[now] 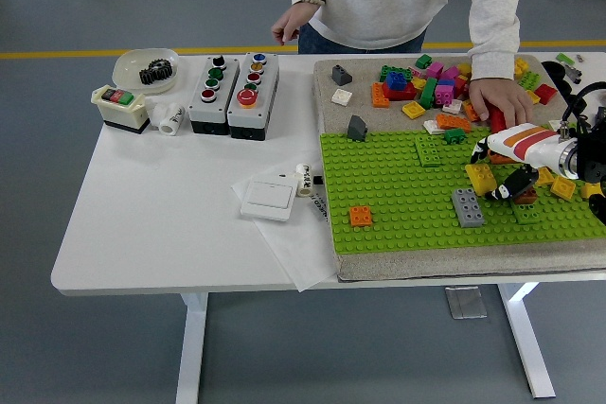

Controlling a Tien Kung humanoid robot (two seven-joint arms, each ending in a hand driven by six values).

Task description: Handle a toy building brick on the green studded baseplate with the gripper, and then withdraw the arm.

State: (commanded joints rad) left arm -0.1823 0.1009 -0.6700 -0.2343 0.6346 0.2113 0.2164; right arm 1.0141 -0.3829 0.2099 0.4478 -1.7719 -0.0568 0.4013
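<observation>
The green studded baseplate [398,205] lies on a beige mat on the right half of the table. On it stand a yellow brick [478,178], a grey brick [467,207], an orange brick [360,216], a light green brick [428,150] and a brown brick [524,198]. My right hand [494,168], white and orange with black fingers [507,187], comes in from the right edge. It hovers at the yellow brick's right side, with fingers spread above and below it, holding nothing. My left hand is out of view.
A person stands at the far side, one hand [502,98] resting on the pile of loose bricks [426,82] on the mat. Two button boxes [232,92], a bowl with a gear [147,68] and a white switch [269,198] lie on the left.
</observation>
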